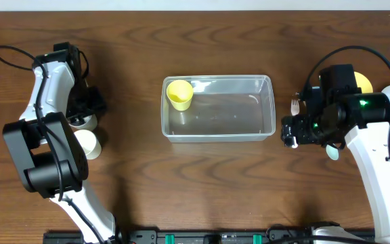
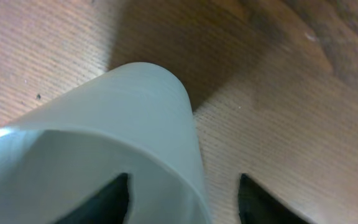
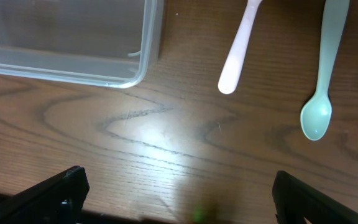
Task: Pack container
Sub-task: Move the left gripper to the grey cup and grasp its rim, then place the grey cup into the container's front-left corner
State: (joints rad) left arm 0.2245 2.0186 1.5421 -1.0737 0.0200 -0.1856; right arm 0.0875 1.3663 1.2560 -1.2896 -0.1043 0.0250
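- Left hand (image 2: 184,182) is half spread astride the wall of a pale cup (image 2: 123,118). One finger shows dark through the plastic from inside, and the other stands outside with a sliver of worktop (image 2: 278,93) between it and the wall, so nothing is pinched yet.
- Straddling the rim looks like the sensible grip: the cup seems too broad and slick to clamp across its body, and a wall pinch should let it hang upright for the carry.
- Right hand (image 3: 179,177) is spread wide and empty, high over bare worktop just off the nearest corner of the container (image 3: 151,37). A fork (image 3: 236,59) and a spoon (image 3: 319,115) lie ahead of it, and I judge it is holding still, waiting.
- Mid-worktop between the arms, the container sits well apart from the left hand, with a yellow cup (image 1: 180,93) already standing in its far left corner.
- Just beside the cup being taken stands a second cup (image 1: 88,144), so closing fingers risk nudging it.
- Most of the packing looks undone.
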